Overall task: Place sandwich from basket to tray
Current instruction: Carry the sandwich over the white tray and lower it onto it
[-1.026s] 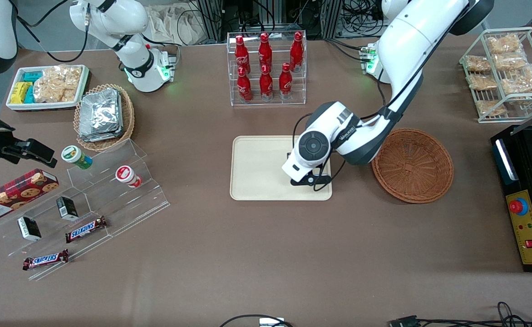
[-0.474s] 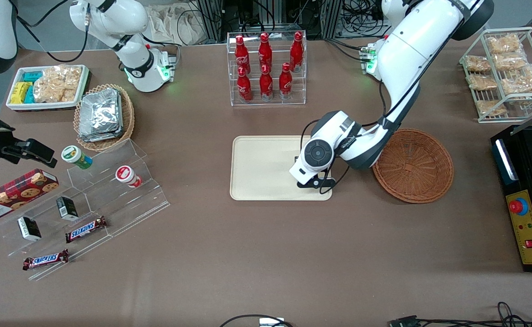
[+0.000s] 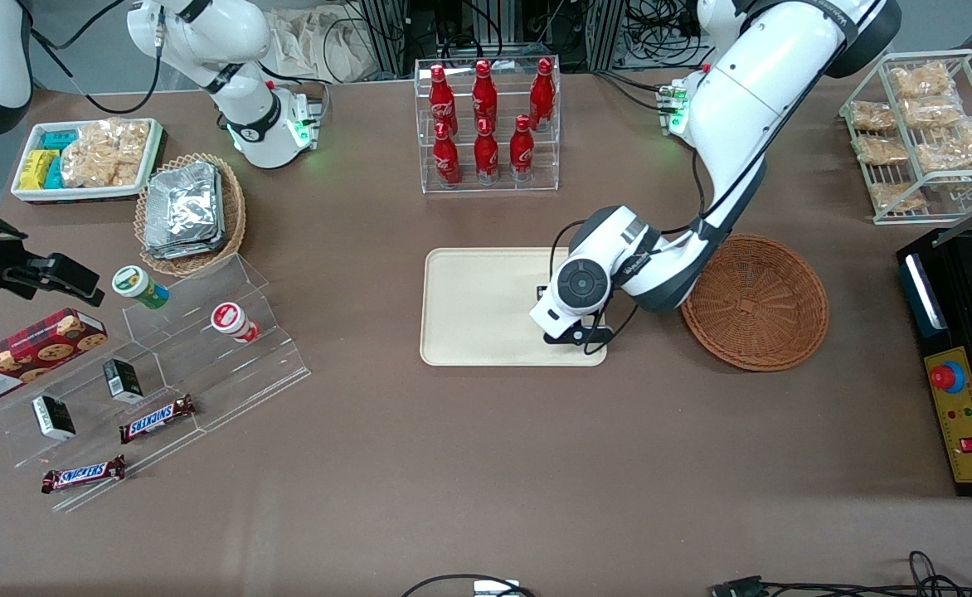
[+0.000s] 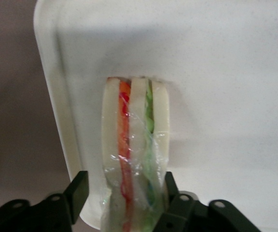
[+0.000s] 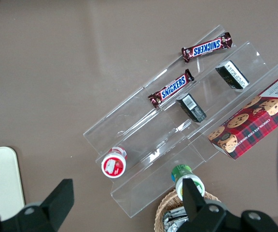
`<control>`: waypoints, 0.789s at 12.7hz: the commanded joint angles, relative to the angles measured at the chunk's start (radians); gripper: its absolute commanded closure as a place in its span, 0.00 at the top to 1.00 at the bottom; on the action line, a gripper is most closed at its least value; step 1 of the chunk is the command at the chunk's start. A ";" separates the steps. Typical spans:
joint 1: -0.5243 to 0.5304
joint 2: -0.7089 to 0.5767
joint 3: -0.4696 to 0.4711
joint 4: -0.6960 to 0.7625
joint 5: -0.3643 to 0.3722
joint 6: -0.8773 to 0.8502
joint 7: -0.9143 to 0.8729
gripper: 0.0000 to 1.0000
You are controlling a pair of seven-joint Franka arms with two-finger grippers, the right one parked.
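Sandwich (image 4: 135,145): wrapped wedge, you see it resting on the tray (image 4: 226,72) near the rim, its end between the pincer (image 4: 124,200) fingers (image 4: 77,191); one finger stands just apart from the wrap, the other's contact cannot be told. Pincer (image 3: 571,332): low over the tray's corner nearest the basket (image 3: 755,301). Basket: on the desk (image 3: 486,464) just beside the tray, toward the working arm's end.
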 commanded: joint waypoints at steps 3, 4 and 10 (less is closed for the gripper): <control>0.021 -0.033 -0.007 0.004 0.010 -0.040 0.006 1.00; 0.026 -0.039 -0.007 0.007 0.007 -0.048 0.006 1.00; 0.034 -0.152 -0.008 0.166 -0.086 -0.279 0.006 1.00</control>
